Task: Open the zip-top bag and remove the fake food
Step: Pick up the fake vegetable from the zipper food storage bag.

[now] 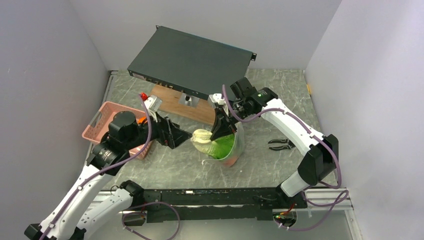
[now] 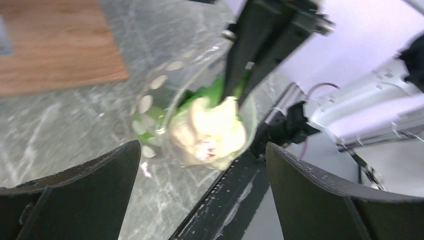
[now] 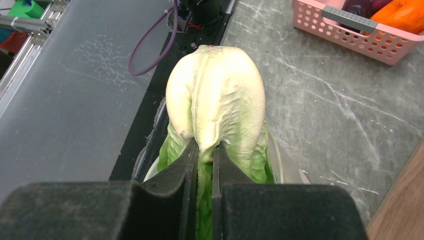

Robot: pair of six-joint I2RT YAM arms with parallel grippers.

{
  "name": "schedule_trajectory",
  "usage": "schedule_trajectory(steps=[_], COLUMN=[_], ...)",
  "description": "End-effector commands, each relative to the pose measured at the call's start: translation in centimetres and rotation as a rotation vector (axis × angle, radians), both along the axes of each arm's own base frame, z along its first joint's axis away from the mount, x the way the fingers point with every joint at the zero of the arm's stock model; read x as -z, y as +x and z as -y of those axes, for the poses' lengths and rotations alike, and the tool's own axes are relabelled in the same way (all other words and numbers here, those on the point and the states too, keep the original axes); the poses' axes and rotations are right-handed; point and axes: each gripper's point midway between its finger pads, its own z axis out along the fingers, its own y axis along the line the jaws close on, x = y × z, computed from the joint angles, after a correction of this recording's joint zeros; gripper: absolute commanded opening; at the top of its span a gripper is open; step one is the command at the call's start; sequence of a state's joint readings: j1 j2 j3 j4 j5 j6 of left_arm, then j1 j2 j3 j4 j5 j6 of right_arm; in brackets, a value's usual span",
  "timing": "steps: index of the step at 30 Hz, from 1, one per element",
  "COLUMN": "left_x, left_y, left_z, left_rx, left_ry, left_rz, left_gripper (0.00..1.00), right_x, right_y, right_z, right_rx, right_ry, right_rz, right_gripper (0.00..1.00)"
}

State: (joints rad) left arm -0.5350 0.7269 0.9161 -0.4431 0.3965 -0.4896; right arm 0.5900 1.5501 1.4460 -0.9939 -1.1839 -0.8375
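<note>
The pink basket [image 1: 100, 121] is seen to the left of the wooden board [image 1: 172, 104], on the counter [image 1: 260, 170]. In it an orange piece [image 3: 407, 14] and a dark purple piece [image 3: 356, 6] of the fake food are laid.

The left gripper [image 1: 184, 136] is held in front of the board, between the basket and the bag. Its fingers [image 2: 90, 190] are spread wide apart and nothing is held between them. They are pointed at the pale end of the lettuce head [image 1: 202, 136], which is just beside their tips.

The lettuce head is found in front of the board, at its right end. Its long axis runs nearly left to right. The pale stem end is pointed to the left and sticks out of the bag, while the green leafy end is inside it.

The zip-top bag [image 1: 238, 142] is placed around this green part, with its mouth turned to the left.

The right gripper [image 1: 221, 131] is brought down onto the lettuce head from the board's side. Its fingers [image 3: 170, 180] are closed to a narrow slit on the lettuce head, and green leaf is seen in the slit. The lettuce itself is pinched.

The black pliers [image 1: 280, 144] are lying to the right of the board, well apart from the bag.
</note>
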Motion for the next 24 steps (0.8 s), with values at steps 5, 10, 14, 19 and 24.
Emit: schedule_trajectory(steps=[5,10,14,19,24], left_x=[-0.8,1.7,1.9,2.2,4.2], left_y=[-3.1,-1.8,-1.6,-3.0,-2.6], left_z=[3.9,3.8,4.2,6.2,6.6], left_rx=[0.347,0.295,0.303,0.415,0.409], left_ry=[-0.128,-0.036,-0.017,-0.037,0.015], left_rz=[0.014,-0.02,0.027,0.06,0.013], left_gripper=[1.0,1.0,1.0,0.98,0.85], right_x=[-1.4,-1.6,-1.6,-1.7,-2.0], right_y=[-0.3,-0.5,-0.5,-0.3,-0.3], right_z=[-0.4,-0.4,-0.4,-0.5,-0.6], right_rx=[-0.032,-0.037,-0.038,-0.036,-0.042], right_ry=[0.061,0.069,0.07,0.072,0.081], right_rz=[0.026,0.025,0.025,0.023,0.019], right_gripper=[0.02,0.02,0.02,0.02,0.02])
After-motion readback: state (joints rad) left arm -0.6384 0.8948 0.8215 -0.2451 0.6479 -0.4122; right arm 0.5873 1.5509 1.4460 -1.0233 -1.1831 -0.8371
